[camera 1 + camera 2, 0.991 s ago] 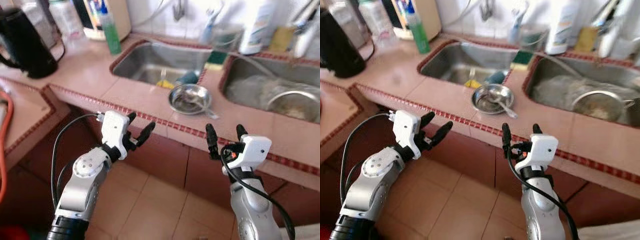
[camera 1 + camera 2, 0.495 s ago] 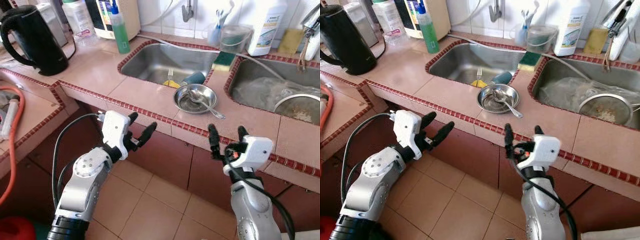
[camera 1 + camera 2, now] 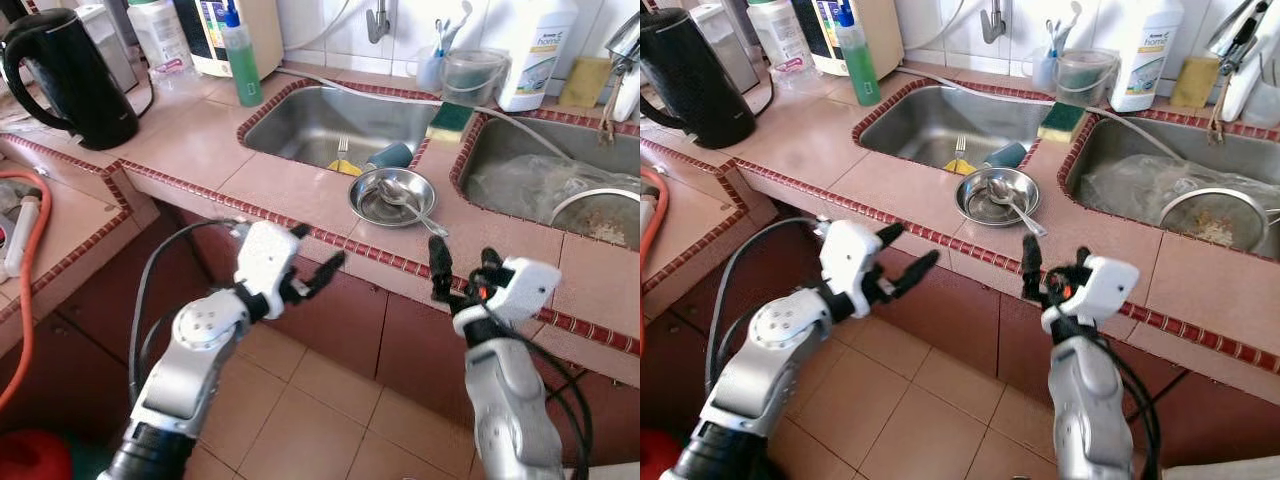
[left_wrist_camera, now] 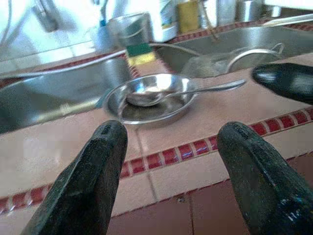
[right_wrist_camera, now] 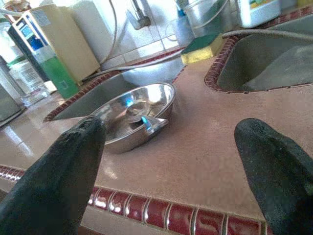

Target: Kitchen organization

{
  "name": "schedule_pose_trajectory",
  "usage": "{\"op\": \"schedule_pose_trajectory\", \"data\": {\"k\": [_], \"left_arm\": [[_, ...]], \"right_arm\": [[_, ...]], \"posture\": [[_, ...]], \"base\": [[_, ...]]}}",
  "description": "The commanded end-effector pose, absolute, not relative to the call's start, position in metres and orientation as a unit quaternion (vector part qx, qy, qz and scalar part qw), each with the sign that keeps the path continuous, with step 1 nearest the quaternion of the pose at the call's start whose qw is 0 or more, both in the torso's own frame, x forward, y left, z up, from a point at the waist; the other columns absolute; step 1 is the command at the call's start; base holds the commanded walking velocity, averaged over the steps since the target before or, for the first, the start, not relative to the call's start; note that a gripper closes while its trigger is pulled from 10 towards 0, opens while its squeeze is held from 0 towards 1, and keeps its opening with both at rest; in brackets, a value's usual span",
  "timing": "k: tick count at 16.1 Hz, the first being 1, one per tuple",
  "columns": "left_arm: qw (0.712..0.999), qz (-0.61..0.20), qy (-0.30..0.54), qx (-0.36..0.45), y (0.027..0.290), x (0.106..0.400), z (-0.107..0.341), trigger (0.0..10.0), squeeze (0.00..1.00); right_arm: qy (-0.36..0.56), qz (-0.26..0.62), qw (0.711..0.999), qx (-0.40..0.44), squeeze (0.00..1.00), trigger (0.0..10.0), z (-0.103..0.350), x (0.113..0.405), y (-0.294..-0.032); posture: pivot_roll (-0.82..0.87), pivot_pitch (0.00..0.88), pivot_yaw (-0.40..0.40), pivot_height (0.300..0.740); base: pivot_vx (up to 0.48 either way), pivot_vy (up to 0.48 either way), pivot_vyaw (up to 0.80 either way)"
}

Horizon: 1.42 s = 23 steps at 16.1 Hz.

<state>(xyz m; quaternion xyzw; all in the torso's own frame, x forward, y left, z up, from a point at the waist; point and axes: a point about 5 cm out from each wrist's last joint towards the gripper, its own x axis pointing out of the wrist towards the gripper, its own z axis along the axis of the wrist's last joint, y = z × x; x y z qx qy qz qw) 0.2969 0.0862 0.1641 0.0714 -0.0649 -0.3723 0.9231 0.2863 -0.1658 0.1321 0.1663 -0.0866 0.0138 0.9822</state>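
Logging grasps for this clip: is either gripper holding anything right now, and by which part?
Nothing is held. The left gripper and right gripper are both open before the counter edge, short of the steel bowl.

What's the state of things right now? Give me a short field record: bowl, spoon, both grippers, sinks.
bowl: steel bowl on the counter between the two sinks, near the front edge
spoon: spoon lying in the bowl, handle sticking out over the rim toward the right sink
left gripper: left gripper open, in front of the counter edge, aimed at the bowl, holding nothing
right gripper: right gripper open, at the counter edge right of the bowl, holding nothing
left sink: left sink holds a fork, something yellow and a blue cup
right sink: right sink holds a strainer
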Motion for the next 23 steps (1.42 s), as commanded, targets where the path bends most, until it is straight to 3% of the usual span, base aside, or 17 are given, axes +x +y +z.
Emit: {"op": "schedule_pose_trajectory", "data": {"k": [1, 10, 19, 23], "left_arm": [[0.919, -0.376, -0.074, 0.09, 0.086, 0.298, 0.166, 10.0, 0.0], [0.914, -0.386, -0.087, 0.088, 0.078, 0.299, 0.169, 10.0, 0.0], [0.918, -0.381, -0.082, 0.065, 0.082, 0.299, 0.167, 10.0, 0.0], [0.92, -0.384, -0.068, 0.05, 0.083, 0.301, 0.166, 10.0, 0.0]], "right_arm": [[-0.079, 0.019, 0.981, 0.178, 0.0, 10.0, 0.131, 0.29, -0.165], [-0.086, 0.044, 0.971, 0.217, 0.0, 10.0, 0.136, 0.302, -0.161], [-0.084, 0.049, 0.975, 0.2, 0.0, 10.0, 0.133, 0.298, -0.159], [-0.084, 0.046, 0.974, 0.203, 0.0, 10.0, 0.133, 0.298, -0.161]], "posture": [[-0.22, 0.056, 0.117, 0.74], [-0.22, 0.035, 0.115, 0.74], [-0.22, 0.043, 0.116, 0.74], [-0.23, 0.045, 0.118, 0.74]], "base": [[0.0, 0.0, 0.0], [0.0, 0.0, 0.0], [0.0, 0.0, 0.0], [0.0, 0.0, -0.76]]}}
